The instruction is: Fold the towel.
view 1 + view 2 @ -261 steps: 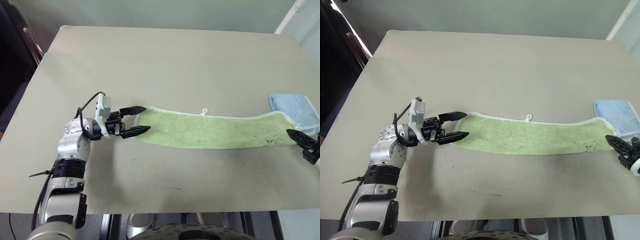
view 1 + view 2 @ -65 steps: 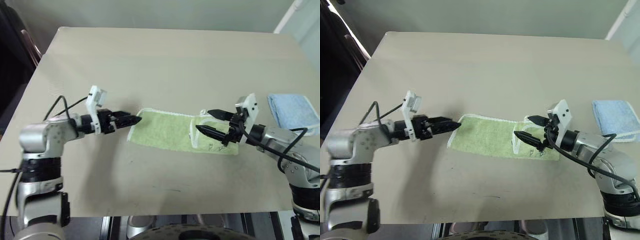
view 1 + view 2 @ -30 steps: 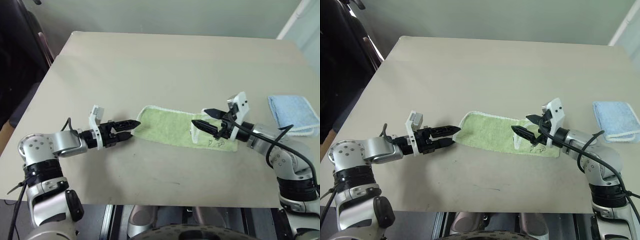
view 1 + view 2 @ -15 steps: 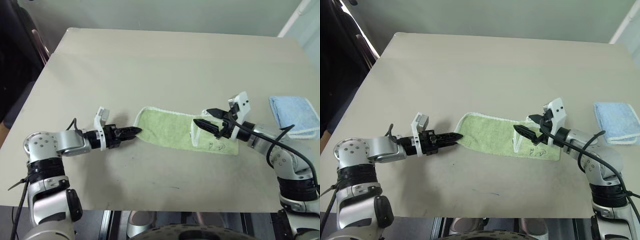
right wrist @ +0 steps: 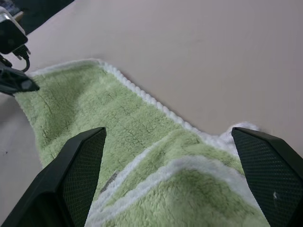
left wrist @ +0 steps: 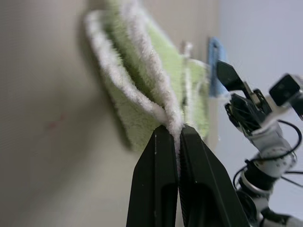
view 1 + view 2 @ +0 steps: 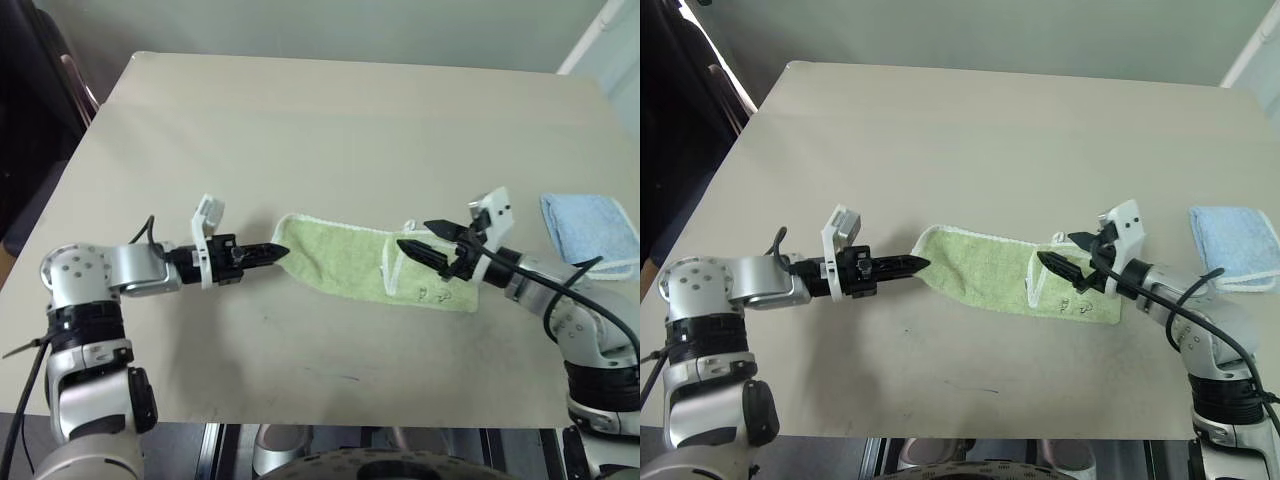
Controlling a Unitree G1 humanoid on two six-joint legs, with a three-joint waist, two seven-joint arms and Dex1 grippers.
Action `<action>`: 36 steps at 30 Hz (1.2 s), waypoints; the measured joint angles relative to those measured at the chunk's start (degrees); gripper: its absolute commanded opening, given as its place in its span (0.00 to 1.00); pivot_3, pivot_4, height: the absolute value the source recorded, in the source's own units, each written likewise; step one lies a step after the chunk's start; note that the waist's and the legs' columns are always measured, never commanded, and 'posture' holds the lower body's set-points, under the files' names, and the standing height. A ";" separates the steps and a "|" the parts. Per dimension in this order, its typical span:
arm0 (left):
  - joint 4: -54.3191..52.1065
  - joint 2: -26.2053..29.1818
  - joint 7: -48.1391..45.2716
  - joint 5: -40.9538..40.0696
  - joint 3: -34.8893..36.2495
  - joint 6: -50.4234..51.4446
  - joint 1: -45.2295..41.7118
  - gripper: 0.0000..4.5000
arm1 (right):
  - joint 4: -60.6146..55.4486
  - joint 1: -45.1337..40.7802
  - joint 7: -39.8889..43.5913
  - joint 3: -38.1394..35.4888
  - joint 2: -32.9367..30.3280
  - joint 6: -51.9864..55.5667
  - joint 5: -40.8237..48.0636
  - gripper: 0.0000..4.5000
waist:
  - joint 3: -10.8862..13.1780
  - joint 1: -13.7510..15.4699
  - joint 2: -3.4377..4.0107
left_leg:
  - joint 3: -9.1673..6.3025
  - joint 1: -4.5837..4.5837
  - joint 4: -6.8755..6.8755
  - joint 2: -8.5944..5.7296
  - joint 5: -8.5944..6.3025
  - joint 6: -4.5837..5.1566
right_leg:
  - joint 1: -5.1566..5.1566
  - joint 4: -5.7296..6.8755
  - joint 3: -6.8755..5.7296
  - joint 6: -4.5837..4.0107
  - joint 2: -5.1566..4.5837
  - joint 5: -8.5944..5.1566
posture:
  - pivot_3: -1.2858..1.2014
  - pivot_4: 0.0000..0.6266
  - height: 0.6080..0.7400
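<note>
Closed since a second ago, left gripper [image 7: 281, 249] is clamped on lime-green terry towel [image 7: 345, 260]'s white-edged end; right gripper [image 7: 414, 238] is held spread above it.

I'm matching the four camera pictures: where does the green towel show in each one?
Left eye: towel mid-table, between the end effectors.
Right eye: towel, same spot.
Left wrist: its edge pinched in the fingers.
Right wrist: towel under the open fingers.
Shared landmark: blue cloth.

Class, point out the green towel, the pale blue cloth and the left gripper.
towel [image 7: 340, 262], left eye view, middle of its single layer.
blue cloth [image 7: 590, 228], left eye view, its centre.
left gripper [image 7: 278, 252], left eye view, at its fingertips.
</note>
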 measured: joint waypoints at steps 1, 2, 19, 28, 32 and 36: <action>-0.09 -0.07 -0.62 -0.59 -0.56 0.00 -1.00 0.01 | -0.60 0.47 0.00 -0.96 -0.37 0.07 0.25 1.00 | 0.01 -0.02 -0.01 | 0.01 0.00 0.02 0.00 0.00 0.00 | 0.00 0.00 0.00 -0.02 0.00 0.01 | 0.52 0.24 1.00; -0.19 -0.22 -0.87 -0.90 -1.23 0.00 -2.03 0.01 | -0.80 0.95 -0.01 -1.70 -0.85 0.12 0.54 1.00 | 0.01 -0.03 -0.03 | 0.01 0.00 0.02 0.00 0.00 0.00 | 0.01 0.00 0.00 0.00 0.00 0.01 | 0.52 0.24 1.00; 3.33 -16.85 -13.69 9.84 -16.77 -0.39 -15.66 0.01 | -5.72 9.27 -3.17 -15.43 -3.71 -0.82 1.23 1.00 | 0.07 0.00 -0.13 | 0.13 -0.07 0.15 -0.03 -0.02 0.22 | 0.06 -0.03 0.09 0.94 -0.07 0.11 | 0.52 0.24 1.00; 5.51 -28.05 -20.63 22.71 -25.22 -5.32 -18.28 0.01 | -7.68 11.46 -5.86 -20.87 -3.77 0.24 3.43 1.00 | 0.10 0.03 -0.17 | 0.28 -0.07 0.30 -0.09 -0.10 0.56 | 0.17 -0.04 0.25 1.76 -0.15 -0.21 | 0.52 0.24 1.00; 9.79 -31.29 -23.84 29.76 -28.20 -10.91 -20.73 0.01 | -8.95 13.70 -6.54 -22.35 -3.78 0.47 4.34 1.00 | 0.10 0.07 -0.18 | 0.29 -0.06 0.31 -0.11 -0.12 0.63 | 0.21 -0.04 0.28 1.83 -0.17 -0.22 | 0.52 0.24 1.00; 12.91 -36.33 -25.63 34.87 -29.35 -15.06 -21.58 0.01 | -9.69 14.36 -7.32 -22.92 -3.78 0.63 5.08 1.00 | 0.11 0.11 -0.18 | 0.38 -0.07 0.36 -0.21 -0.20 0.78 | 0.25 -0.07 0.42 2.00 -0.24 -0.26 | 0.52 0.24 1.00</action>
